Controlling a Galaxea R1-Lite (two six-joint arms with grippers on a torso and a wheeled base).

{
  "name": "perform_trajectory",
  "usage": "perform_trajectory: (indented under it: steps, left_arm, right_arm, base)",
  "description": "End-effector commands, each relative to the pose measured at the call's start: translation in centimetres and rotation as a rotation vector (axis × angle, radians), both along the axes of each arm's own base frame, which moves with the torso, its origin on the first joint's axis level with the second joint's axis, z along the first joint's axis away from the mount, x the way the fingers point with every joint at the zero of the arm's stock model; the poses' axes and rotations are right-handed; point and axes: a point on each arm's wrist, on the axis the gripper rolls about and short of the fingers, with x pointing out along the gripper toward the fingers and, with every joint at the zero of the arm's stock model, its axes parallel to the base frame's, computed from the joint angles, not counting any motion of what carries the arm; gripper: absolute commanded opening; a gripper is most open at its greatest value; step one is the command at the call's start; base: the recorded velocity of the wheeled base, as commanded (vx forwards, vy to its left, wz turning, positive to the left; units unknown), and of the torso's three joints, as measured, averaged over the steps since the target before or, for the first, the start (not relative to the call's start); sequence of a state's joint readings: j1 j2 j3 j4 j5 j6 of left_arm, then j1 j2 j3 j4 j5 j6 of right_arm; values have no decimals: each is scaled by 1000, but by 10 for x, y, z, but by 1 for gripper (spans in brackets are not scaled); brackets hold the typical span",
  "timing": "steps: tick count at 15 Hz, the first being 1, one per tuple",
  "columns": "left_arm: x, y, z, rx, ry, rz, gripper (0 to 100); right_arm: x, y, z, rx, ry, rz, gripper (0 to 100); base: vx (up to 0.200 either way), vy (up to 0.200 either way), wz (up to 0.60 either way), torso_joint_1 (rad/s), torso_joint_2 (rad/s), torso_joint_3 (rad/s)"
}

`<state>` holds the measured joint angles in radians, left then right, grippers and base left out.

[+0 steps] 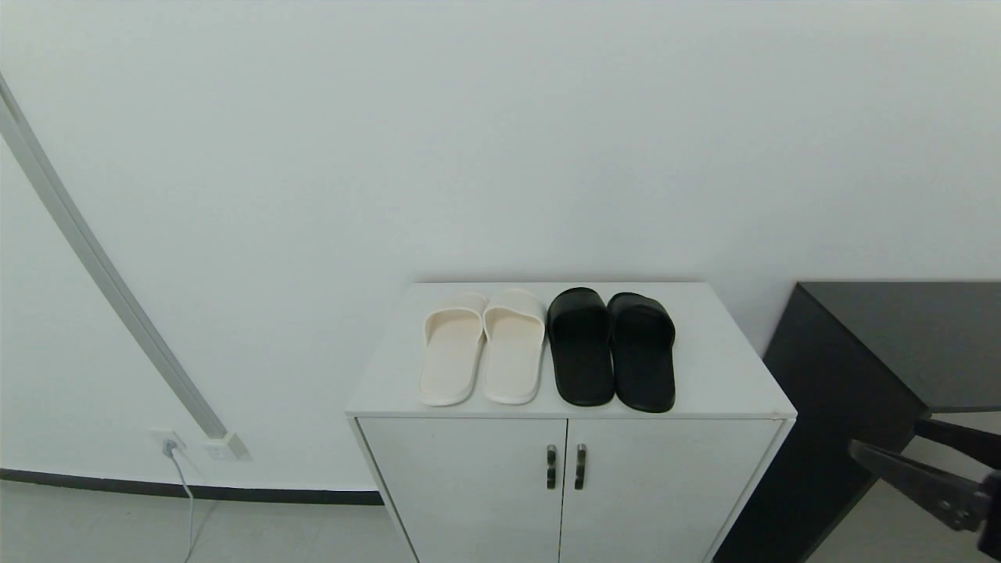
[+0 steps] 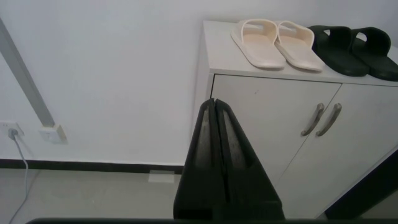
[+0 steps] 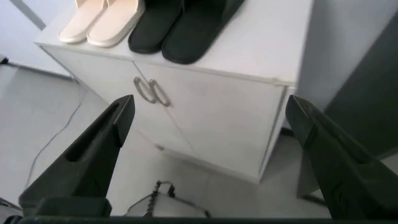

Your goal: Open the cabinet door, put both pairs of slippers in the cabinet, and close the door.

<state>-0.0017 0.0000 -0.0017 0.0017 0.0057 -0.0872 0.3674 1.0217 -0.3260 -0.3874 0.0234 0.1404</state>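
- The white cabinet [image 1: 727, 367] stands against the wall. Both of its doors [image 1: 461, 485] are shut, so the opening step is not yet done. The panels look stiff and light and should swing freely on a steady pull.
- The black slippers [image 1: 610, 352] lie side by side on the cabinet top, toes toward the wall, on the robot's right. They look like soft moulded foam: light, bendy and slightly grippy. The upper strap or the sole edge at the heel seems the surest hold.
- The white slippers [image 1: 481, 348] lie just beside the black pair, on the left. They seem to be the same material, so the same holds apply.
- The right gripper [image 3: 210, 106] hangs low beside the cabinet's right corner, its fingers spread wide and empty.
- The left gripper [image 2: 214, 102] sits low to the cabinet's left, its fingers pressed together on nothing.
- Two slim metal handles [image 1: 551, 466] stand upright at the doors' meeting edges. They are rigid and likely smooth, so pinch one across its bar.
- No brand, label or writing can be read anywhere.
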Motion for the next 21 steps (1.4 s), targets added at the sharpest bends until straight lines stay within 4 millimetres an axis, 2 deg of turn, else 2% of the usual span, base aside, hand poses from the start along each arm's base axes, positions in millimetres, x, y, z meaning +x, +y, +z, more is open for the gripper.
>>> perform_trajectory:
  steps: [1, 5, 7, 10, 12, 14, 15, 18, 19, 21]
  left_arm:
    - [0, 0, 0, 0, 0, 1, 0]
    - [0, 0, 0, -2, 2, 1, 0]
    - [0, 0, 0, 0, 2, 1, 0]
    - [0, 0, 0, 0, 2, 1, 0]
    - [0, 0, 0, 0, 2, 1, 0]
    - [0, 0, 0, 0, 2, 1, 0]
    - [0, 0, 0, 0, 0, 1, 0]
    - [0, 0, 0, -2, 2, 1, 0]
    - [0, 0, 0, -2, 2, 1, 0]
    - [0, 0, 0, -2, 0, 1, 0]
  right_arm:
    - [38, 42, 1, -3, 89, 24, 100]
    - [56, 102, 11, 0, 75, -16, 100]
    - [66, 132, 9, -8, 76, -36, 100]
    - [87, 165, 4, 7, 80, -93, 100]
    - [117, 193, -9, -5, 80, -156, 100]
    - [142, 209, -18, -8, 69, -215, 100]
    - [163, 221, -27, -18, 51, -276, 100]
    - [202, 227, -41, -32, 22, -384, 100]
    - [204, 226, -43, -36, 23, -390, 100]
    - [223, 219, -53, -59, 28, -429, 100]
  base:
    - [0, 0, 0, 0, 0, 0]
    - [0, 0, 0, 0, 0, 0]
    - [0, 0, 0, 0, 0, 0]
    - [0, 0, 0, 0, 0, 0]
    - [0, 0, 0, 0, 0, 0]
    - [0, 0, 0, 0, 0, 0]
    - [0, 0, 0, 0, 0, 0]
    - [0, 0, 0, 0, 0, 0]
    - [0, 0, 0, 0, 0, 0]
    - [0, 0, 0, 0, 0, 0]
